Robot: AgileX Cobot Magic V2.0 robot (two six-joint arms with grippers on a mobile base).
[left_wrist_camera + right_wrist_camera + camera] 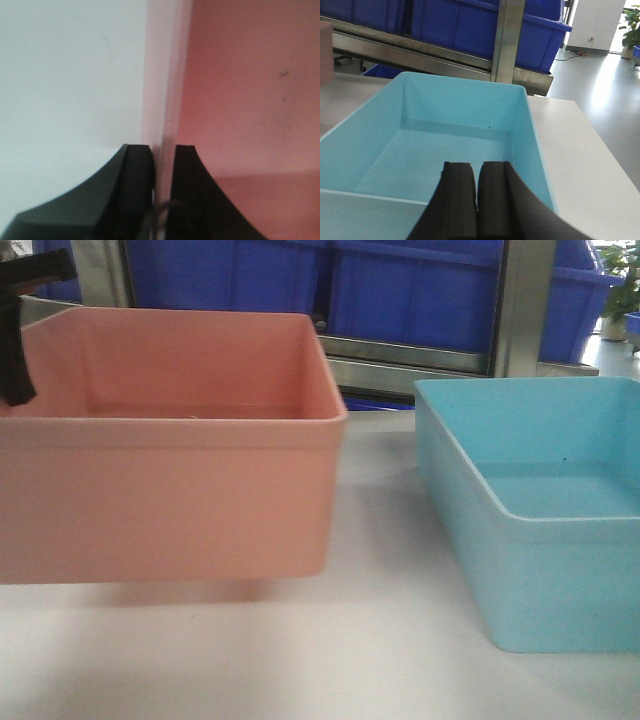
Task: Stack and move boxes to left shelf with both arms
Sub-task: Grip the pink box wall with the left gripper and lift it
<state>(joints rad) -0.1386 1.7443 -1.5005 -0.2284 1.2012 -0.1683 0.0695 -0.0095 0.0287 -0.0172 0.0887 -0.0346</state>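
Note:
The salmon pink box hangs a little above the white table, with a shadow under it. My left gripper is at its left wall. In the left wrist view the two black fingers of my left gripper straddle that thin pink wall and are shut on it. The light blue box rests on the table to the right, apart from the pink one. My right gripper hovers over the near rim of the blue box, shut with nothing in it. The left shelf is out of view.
Behind the table stands a steel rack holding dark blue bins. One of its steel posts rises just past the blue box. A potted plant stands far right. The table's right edge runs beside the blue box.

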